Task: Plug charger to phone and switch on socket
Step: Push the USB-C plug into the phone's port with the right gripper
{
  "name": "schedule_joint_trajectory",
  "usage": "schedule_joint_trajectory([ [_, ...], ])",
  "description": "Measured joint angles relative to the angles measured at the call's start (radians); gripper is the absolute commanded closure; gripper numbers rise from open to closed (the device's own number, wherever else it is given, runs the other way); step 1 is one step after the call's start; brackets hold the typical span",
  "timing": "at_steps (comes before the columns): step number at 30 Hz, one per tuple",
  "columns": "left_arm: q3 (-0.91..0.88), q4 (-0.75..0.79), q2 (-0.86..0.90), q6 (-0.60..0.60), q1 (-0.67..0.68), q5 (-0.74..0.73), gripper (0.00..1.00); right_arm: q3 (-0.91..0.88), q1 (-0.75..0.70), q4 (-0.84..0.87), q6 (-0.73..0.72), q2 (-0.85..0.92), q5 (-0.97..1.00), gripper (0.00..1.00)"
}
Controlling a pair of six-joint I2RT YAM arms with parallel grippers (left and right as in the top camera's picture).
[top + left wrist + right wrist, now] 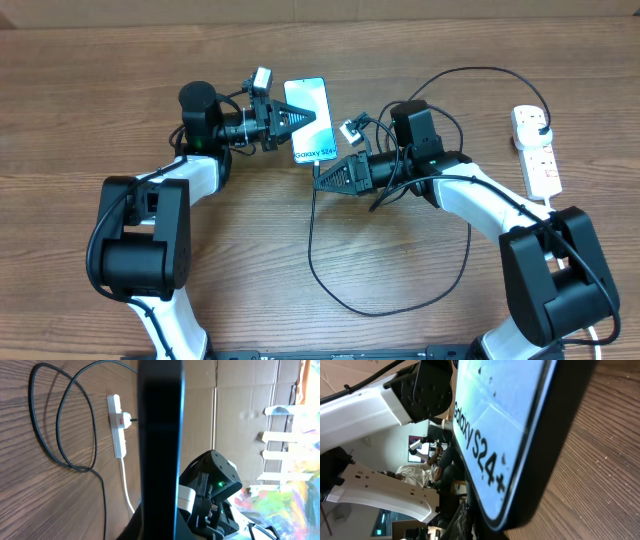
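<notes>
The phone (310,120) sits mid-bench, screen up and lit, its "Galaxy S24+" end turned towards the arms' bases. The left jaws are clamped on its front and back faces; from that wrist all I see is the black rim edge-on, dead centre. The right jaws are pressed together just off the phone's lower end, where the charger (311,230) comes up from its big loop on the bench (100,90). Whether they pinch the connector or merely sit beside it, I cannot tell, as the tip is hidden. The far end of the cable is already in: the plug (541,124) stands in the socket (537,152), well off to the right by its red switch (120,421).

The phone looks light, rigid and slick, with glass that would not forgive a hard squeeze or a drop. Holding it by its faces, as the left jaws do, seems right, since it leaves the port end free. The cable is limp and springy, so I would take it by the stiff connector body, just behind the tip. Held further back, it would likely buckle against the port. The switch probably needs only a short, firm press.
</notes>
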State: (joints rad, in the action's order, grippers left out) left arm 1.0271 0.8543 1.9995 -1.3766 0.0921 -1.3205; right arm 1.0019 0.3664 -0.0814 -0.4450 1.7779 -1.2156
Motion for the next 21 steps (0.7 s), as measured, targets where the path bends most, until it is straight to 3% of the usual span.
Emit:
schedule_joint_trajectory([
  [21, 0.0, 0.007, 0.0, 0.015, 0.0, -0.053, 0.95, -0.004, 0.001, 0.01, 0.0, 0.0, -0.012, 0.96],
])
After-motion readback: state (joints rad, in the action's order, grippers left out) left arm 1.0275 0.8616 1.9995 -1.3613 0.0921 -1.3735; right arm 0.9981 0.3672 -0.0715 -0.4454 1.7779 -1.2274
